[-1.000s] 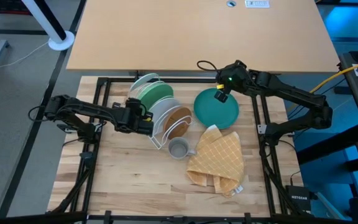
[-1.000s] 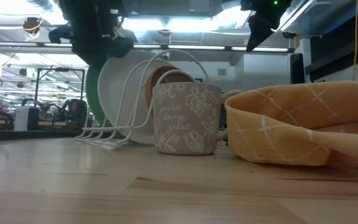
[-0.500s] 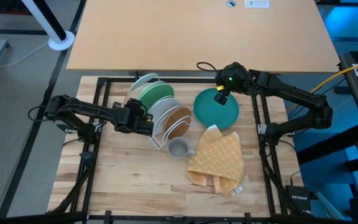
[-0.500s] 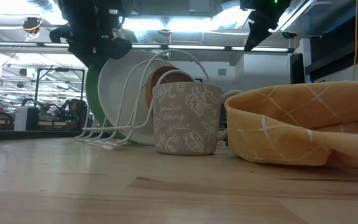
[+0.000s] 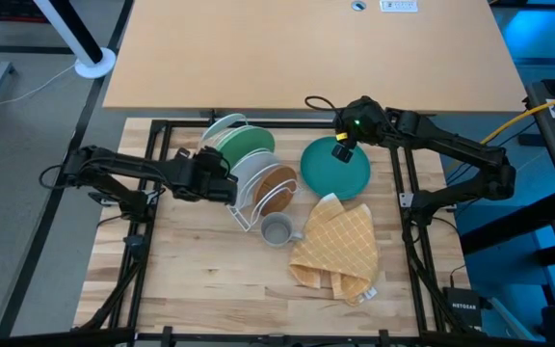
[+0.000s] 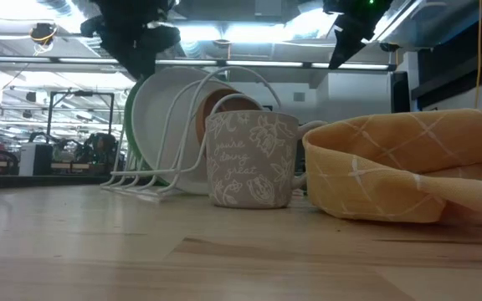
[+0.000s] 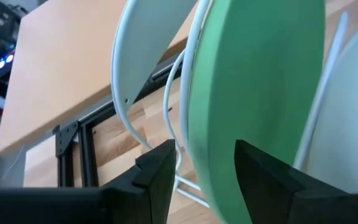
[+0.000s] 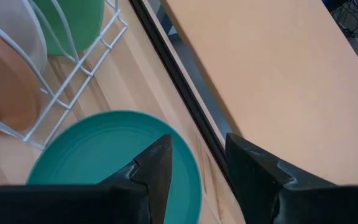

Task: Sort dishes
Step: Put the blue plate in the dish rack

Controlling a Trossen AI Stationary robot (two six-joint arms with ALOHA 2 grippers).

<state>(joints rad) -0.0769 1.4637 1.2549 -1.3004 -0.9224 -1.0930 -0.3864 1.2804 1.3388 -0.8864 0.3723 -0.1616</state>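
Observation:
A white wire rack (image 5: 249, 207) holds a white plate (image 5: 222, 125), the green plate (image 5: 253, 143), another white plate (image 5: 251, 173) and the brown wooden plate (image 5: 277, 188), all on edge. My left gripper (image 5: 227, 183) is at the rack's left side, part open around the green plate's rim. The dark teal plate (image 5: 335, 172) lies flat on the table to the rack's right. My right gripper (image 5: 343, 146) hangs open and empty above the teal plate's far rim (image 8: 166, 124). My left gripper has the green plate's rim (image 7: 216, 171) loosely between its two fingers, one finger (image 7: 160, 171) by each face. The fingers slant down from the table's left. The plate stands on edge between the rack's wires; the white plate hides its lower edge.
A grey patterned mug (image 5: 277, 229) stands just in front of the rack. The yellow checked cloth (image 5: 340, 253) lies crumpled to its right. A second, light-coloured table top (image 5: 306, 48) adjoins the far edge. Bare wood lies at the near left.
My left gripper has gone up and a little toward the far right, leaving the green plate behind. The plate now stands in the rack, shifted slightly to the right. My right gripper has kept still.

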